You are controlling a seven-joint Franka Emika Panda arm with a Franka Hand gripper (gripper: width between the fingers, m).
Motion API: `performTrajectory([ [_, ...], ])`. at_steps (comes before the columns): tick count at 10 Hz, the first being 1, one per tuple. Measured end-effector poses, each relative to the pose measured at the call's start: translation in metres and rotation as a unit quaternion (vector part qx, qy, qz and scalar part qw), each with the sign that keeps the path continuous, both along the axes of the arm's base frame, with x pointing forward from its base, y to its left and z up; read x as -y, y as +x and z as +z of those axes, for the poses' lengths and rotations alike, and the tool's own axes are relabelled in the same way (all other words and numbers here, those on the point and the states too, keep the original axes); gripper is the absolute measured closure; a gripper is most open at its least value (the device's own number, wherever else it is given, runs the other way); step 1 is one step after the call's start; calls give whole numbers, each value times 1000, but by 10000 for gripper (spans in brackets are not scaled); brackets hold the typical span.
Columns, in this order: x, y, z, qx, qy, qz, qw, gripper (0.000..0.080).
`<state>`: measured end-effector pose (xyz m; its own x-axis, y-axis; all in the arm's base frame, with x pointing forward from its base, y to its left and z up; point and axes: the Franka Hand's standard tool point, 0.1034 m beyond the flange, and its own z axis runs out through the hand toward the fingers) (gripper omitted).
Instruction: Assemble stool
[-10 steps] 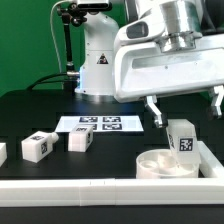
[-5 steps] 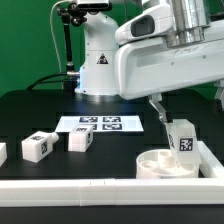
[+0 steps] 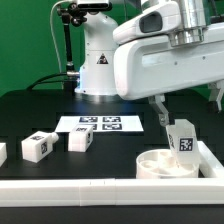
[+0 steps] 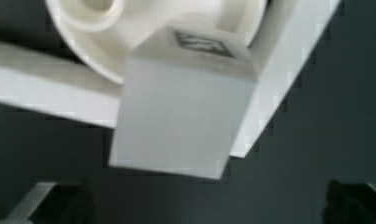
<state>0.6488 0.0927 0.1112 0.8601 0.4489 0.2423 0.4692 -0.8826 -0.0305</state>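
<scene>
The round white stool seat (image 3: 160, 165) lies on the black table at the exterior view's right. One white tagged leg (image 3: 181, 138) stands on it, leaning slightly. My gripper (image 3: 188, 112) hovers just above that leg, open and empty, its fingers spread to either side. In the wrist view the leg (image 4: 185, 110) fills the middle, with the seat (image 4: 123, 30) behind it. The dark fingertips (image 4: 32, 202) show only at the picture's corners, so my gripper (image 4: 199, 205) is clear of the leg. Two loose legs (image 3: 37, 146) (image 3: 80, 141) lie at the exterior view's left.
The marker board (image 3: 100, 124) lies flat mid-table. A third loose leg (image 3: 2, 152) is cut off at the exterior view's left edge. White border rails run along the front (image 3: 100, 190) and the right (image 3: 212, 152) beside the seat. The robot base (image 3: 98, 60) stands behind.
My gripper has risen a little and shifted slightly sideways, still over the leg. The leg stays on the seat. The loose legs have not moved.
</scene>
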Motion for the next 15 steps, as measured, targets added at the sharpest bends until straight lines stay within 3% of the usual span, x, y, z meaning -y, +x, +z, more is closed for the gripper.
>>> performTrajectory([
  [5,5,0,-1,19,-43,149,988,151],
  [6,6,0,-3,30,-74,249,965,151],
  [9,3,-3,-5,41,-121,396,909,151],
  [13,6,-2,-4,48,-145,483,862,151],
  [15,6,-1,-4,48,-146,483,862,151],
])
